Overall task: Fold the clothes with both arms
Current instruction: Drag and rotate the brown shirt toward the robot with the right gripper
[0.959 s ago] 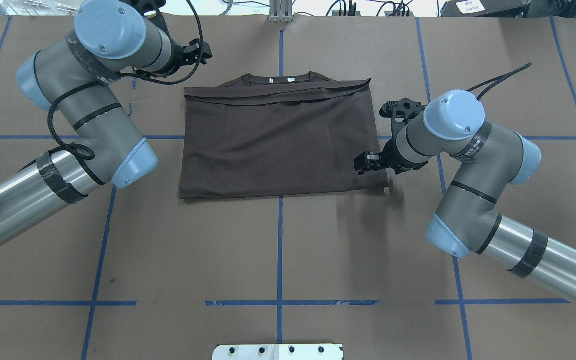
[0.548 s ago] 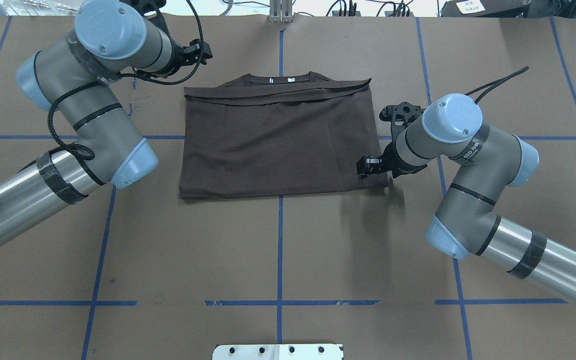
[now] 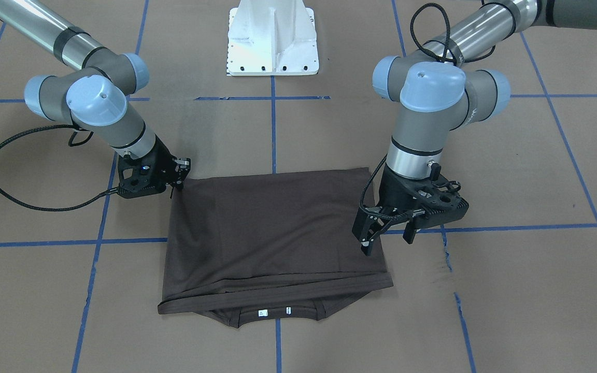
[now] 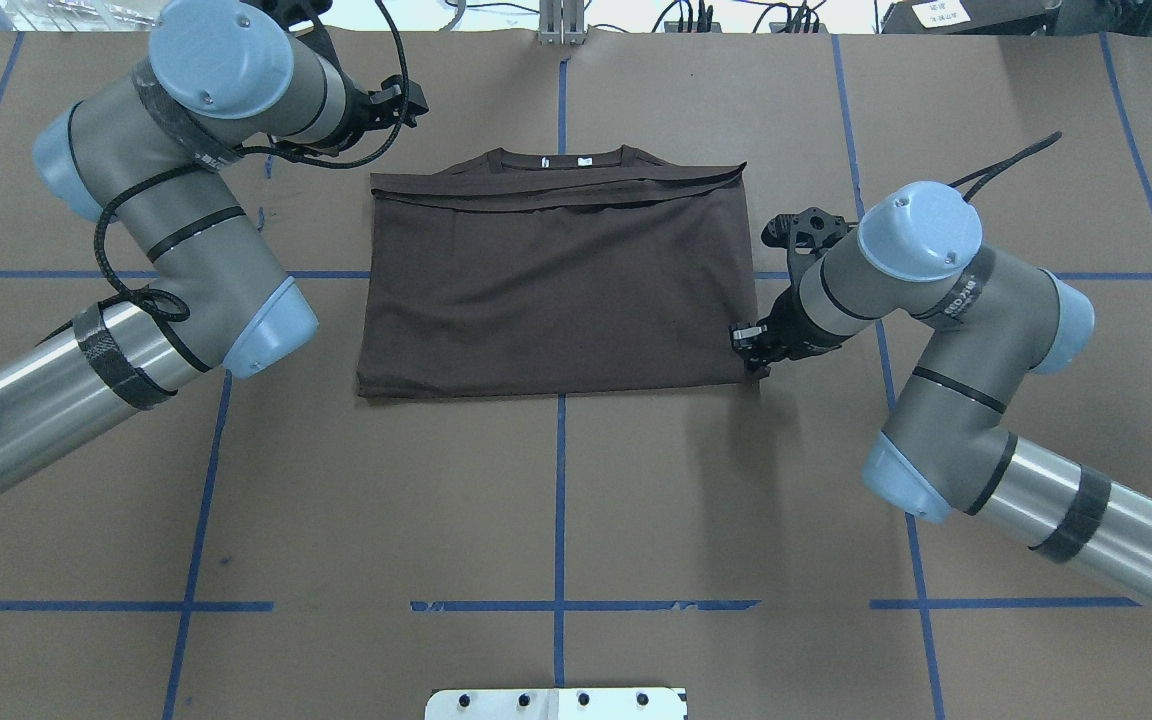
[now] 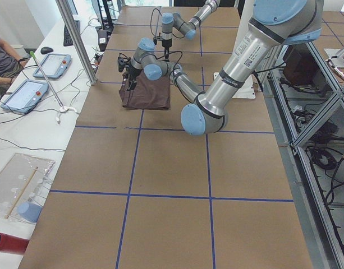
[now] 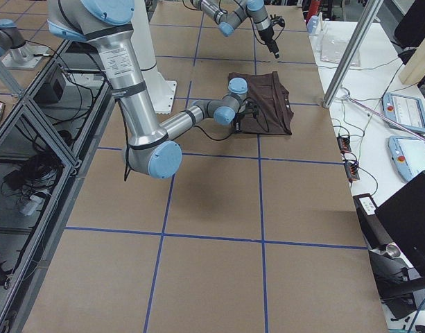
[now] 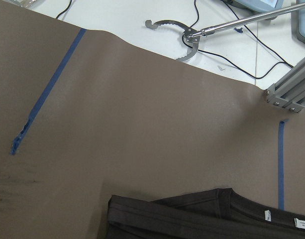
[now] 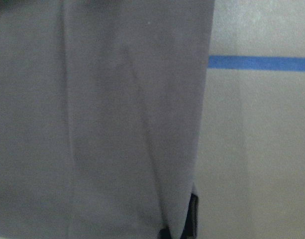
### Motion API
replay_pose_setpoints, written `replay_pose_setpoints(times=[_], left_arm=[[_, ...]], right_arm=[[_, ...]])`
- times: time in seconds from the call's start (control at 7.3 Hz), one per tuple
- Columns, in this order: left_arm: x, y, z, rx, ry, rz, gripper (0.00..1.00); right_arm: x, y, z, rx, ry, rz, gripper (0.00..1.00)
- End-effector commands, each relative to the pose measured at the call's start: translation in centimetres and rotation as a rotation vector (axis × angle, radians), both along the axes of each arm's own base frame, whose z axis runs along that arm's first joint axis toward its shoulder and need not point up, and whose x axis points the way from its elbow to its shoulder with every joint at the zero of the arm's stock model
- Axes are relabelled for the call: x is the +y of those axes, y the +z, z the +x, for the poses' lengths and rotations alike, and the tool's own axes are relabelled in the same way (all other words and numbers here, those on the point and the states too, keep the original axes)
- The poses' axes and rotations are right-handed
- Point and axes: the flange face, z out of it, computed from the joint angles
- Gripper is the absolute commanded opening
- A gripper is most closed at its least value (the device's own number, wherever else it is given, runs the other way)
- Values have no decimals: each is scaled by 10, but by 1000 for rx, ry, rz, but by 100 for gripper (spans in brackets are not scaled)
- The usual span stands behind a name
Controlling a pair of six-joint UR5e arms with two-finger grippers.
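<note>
A: Look at the right pincer [image 4: 751, 348]. Sits further out than a second ago, seemingly lower too, right at the near right corner of the T-shirt [image 4: 556, 290].

B: Gripping the cloth yet?

A: Yes, though small from above, and from the wrist only blurred cloth and one dark finger [image 8: 192, 216] by the cloth's edge.

B: And the left pincer [image 3: 386, 241]?

A: Hasn't budged. Hangs high near the far left corner, spread wide, holding nothing.

B: And the T-shirt itself?

A: Lies flat mid-tabletop [image 4: 556, 520], folded to a rectangle, collar [image 4: 561, 155] peeking out at the far edge, away from the robot. Not lifted at any corner yet.

B: Meaning for the fold?

A: Looks like a corner grab just made on the right side. Next the right pulls its corner alone, the left staying up; risks dragging thin cloth askew
</note>
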Motion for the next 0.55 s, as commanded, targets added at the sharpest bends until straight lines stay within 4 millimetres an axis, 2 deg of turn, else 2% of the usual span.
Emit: replay_pose_setpoints(times=[0.0,0.14,0.27,0.41], left_arm=[[3,-4,0,18,-9,-7,100],[6,-7,-1,24,-8,-2,100],[14,-6,-4,29,-4,3,100],[28,-5,-2,37,11,10,100]], right_arm=[[89,7,44,-28,-75,15,0],[148,11,54,-26,-131,-21,0],[207,8,42,-9,-153,-51,0],[265,8,18,21,-160,-44,0]])
